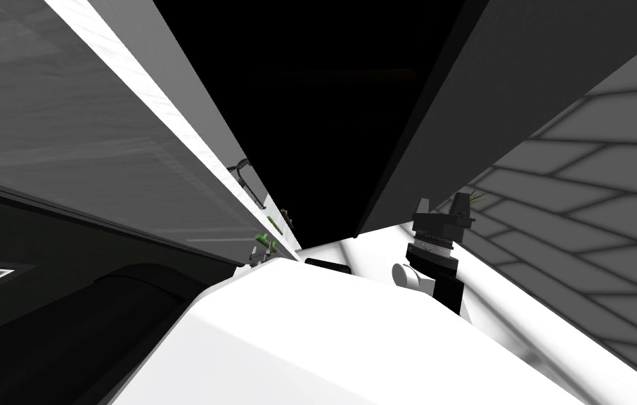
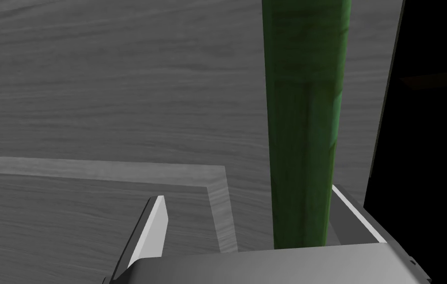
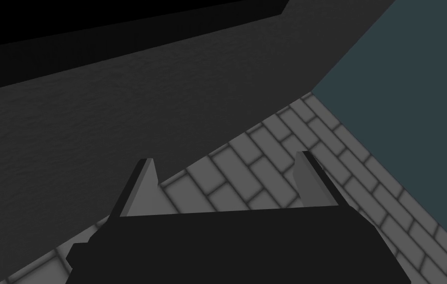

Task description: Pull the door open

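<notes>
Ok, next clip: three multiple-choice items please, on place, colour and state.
1. The bar handle stands: A between the left hand's fingers; B outside both fingers; C flat on a table.
2. The handle is: A red; B white; C green.
3. The right hand is: A shut on the handle; B open, empty; C holding a cup.
Key: 1A, the left wrist view shows a finger on either side of it; 2C, it is plainly green against the grey door; 3B, its fingers stand apart over tiles.
</notes>
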Tool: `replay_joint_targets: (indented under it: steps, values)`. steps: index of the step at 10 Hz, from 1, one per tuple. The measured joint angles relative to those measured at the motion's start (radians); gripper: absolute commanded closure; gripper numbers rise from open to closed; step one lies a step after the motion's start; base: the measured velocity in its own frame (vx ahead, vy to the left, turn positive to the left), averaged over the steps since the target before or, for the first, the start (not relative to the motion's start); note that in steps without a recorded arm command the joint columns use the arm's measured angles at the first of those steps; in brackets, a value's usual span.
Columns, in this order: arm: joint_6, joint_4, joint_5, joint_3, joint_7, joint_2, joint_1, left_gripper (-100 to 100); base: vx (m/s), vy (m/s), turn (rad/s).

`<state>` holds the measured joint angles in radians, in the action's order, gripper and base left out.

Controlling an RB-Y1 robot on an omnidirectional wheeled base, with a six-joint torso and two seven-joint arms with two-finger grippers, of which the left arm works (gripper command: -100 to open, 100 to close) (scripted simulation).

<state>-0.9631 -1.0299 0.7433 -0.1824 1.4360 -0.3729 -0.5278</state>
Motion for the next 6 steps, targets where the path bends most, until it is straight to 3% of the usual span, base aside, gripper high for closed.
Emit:
replay_joint_targets:
  steps: [1, 2, 4, 6]
  values:
    - [-0.001, -0.008, 0.0, 0.001, -0.003, 0.0, -0.012, 100, -0.041, -0.009, 0.013]
    - [-0.012, 0.015, -0.002, -0.002, 0.005, -0.001, -0.002, 100, -0.015, 0.005, 0.016]
    - [-0.004, 0.01, 0.0, 0.0, -0.002, 0.003, -0.001, 100, -0.004, -0.002, -0.006]
    - [0.005, -0.02, 0.003, 0.005, -0.016, 0.005, -0.022, 100, -0.053, -0.004, -0.001]
